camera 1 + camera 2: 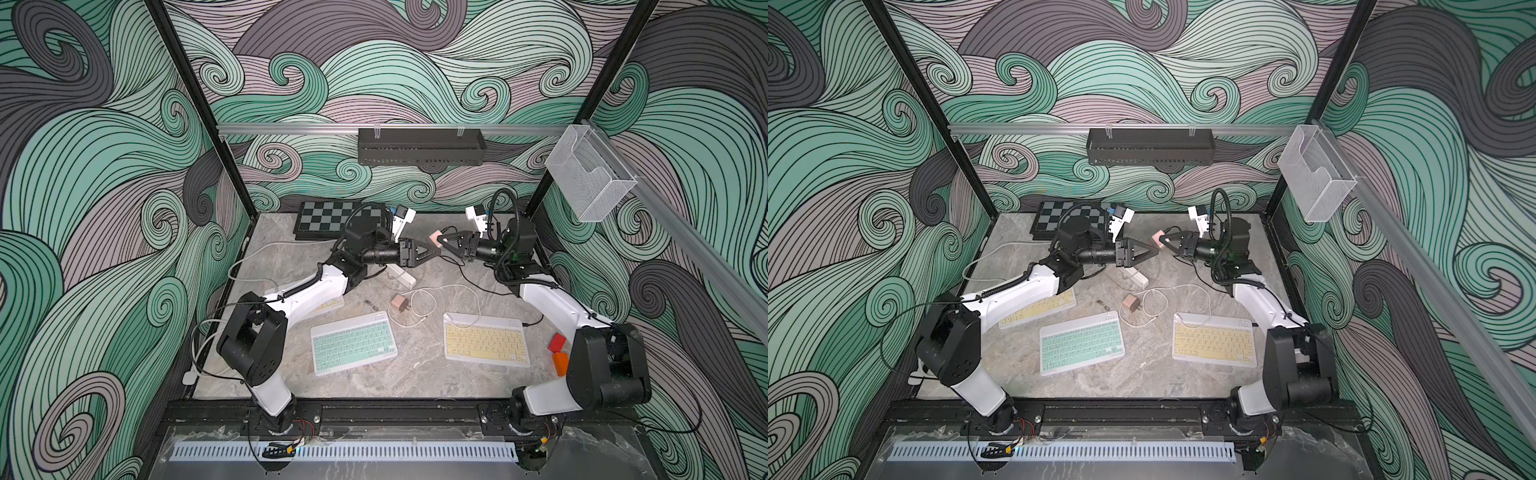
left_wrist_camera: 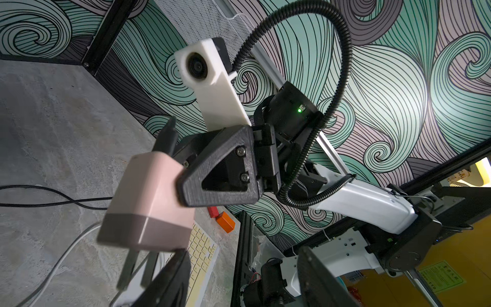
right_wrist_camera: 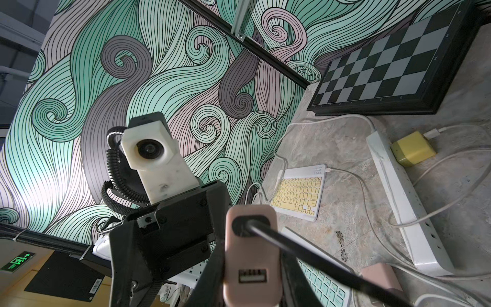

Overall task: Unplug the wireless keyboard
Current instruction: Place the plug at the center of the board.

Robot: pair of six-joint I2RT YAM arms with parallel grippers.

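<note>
The right gripper (image 1: 441,242) is closed on a pink adapter (image 2: 148,196) and holds it in the air over the far middle of the desk (image 1: 415,374). The adapter is a pale pink block with a greyer end, and two prongs stick out of that end, bare. On its opposite face a black cable (image 3: 305,249) is plugged into one port, with an empty USB port beside it.

The left gripper (image 1: 434,252) faces it tip to tip. Its fingers (image 2: 170,279) are spread wide with nothing between them.

A yellow keyboard (image 1: 486,338) lies flat near the right arm, with a small black plug at its far right corner. I cannot tell whether that is the same black cable. A green keyboard (image 1: 353,343) lies beside it towards the middle, and a second yellow keyboard (image 1: 1038,309) is half covered by the left arm.

A white cable (image 1: 457,289) loops across the desk between the keyboards, past another pink adapter (image 1: 401,302) lying loose. Below the grippers is a white power strip (image 3: 398,199) with a yellow adapter (image 3: 413,148) in it. A chessboard (image 1: 324,218) sits at the far left, and a red block (image 1: 557,343) and an orange block (image 1: 561,362) are by the right arm.
</note>
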